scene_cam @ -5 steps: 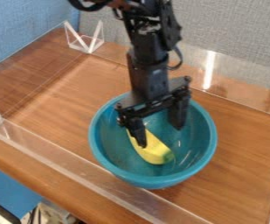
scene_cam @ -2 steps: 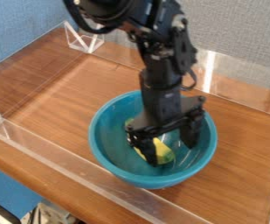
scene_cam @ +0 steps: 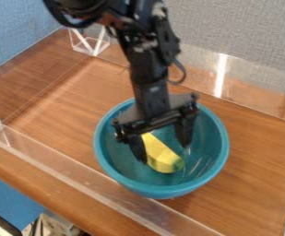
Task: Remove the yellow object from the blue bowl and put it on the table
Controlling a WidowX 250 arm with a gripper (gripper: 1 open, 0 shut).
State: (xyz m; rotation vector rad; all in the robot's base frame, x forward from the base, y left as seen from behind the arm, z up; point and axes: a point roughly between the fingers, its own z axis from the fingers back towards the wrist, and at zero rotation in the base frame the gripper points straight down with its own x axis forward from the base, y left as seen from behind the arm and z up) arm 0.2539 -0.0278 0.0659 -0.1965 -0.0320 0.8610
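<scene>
Reddish-brown wood grain, glossy under the light, makes up the table [scene_cam: 58,88], and low clear acrylic walls [scene_cam: 46,152] run along its edges, with a blue backdrop behind. Near the front right of that surface sits the blue bowl [scene_cam: 117,166], round, deep and shiny teal, with a smooth rim. The black arm [scene_cam: 142,46] comes in from the top of the view, leaning down from the upper left, and its forearm drops almost straight into the bowl, so the wrist stands just above the rim's level and the pincer [scene_cam: 151,136] points steeply down toward the bowl's floor. The pincer is spread wide, gripping nothing: one finger reaches out to the left near the bowl's inner wall, the other to the right, and the bar joining them lies across the bowl from lower left to upper right. Down in the bowl lies the yellow object [scene_cam: 163,156], a small curved piece resting on the bowl's bottom, slightly toward the near side. It sits under and between the two spread fingers, closer to the left one than the right, and its upper end disappears behind the pincer's body. Whether either fingertip touches it I cannot tell from here.
</scene>
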